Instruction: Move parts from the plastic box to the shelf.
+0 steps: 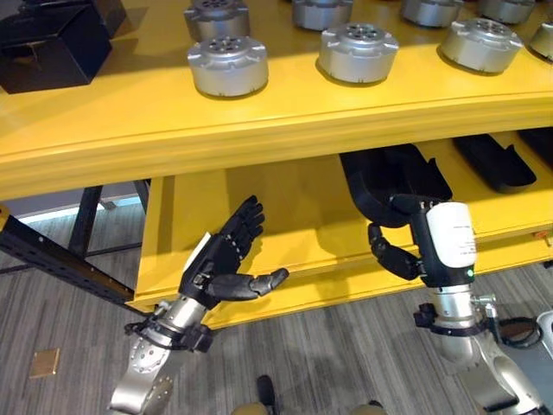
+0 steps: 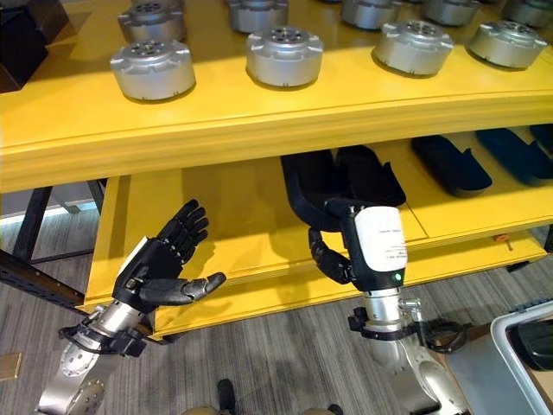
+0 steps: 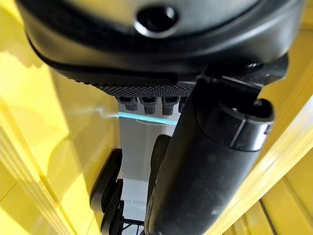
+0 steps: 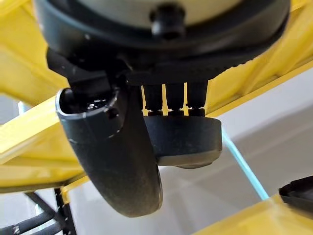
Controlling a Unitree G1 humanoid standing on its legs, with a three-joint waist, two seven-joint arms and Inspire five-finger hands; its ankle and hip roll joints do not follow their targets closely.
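At centre frame the right hand (image 1: pixel 406 251) clamps a black moulded part (image 1: pixel 389 186) over the lower yellow shelf (image 1: pixel 285 207), left hand (image 1: pixel 226 259) spread empty; a shallow release could tip it off the lip.

A black box (image 1: pixel 47 47) sits at 10 o'clock on the top level. Grey plank floor (image 1: pixel 328 354) runs across 6 o'clock. A black frame bar (image 1: pixel 60 259) slants at 8 o'clock. A pale bin (image 2: pixel 527 346) pokes in at 4 o'clock.
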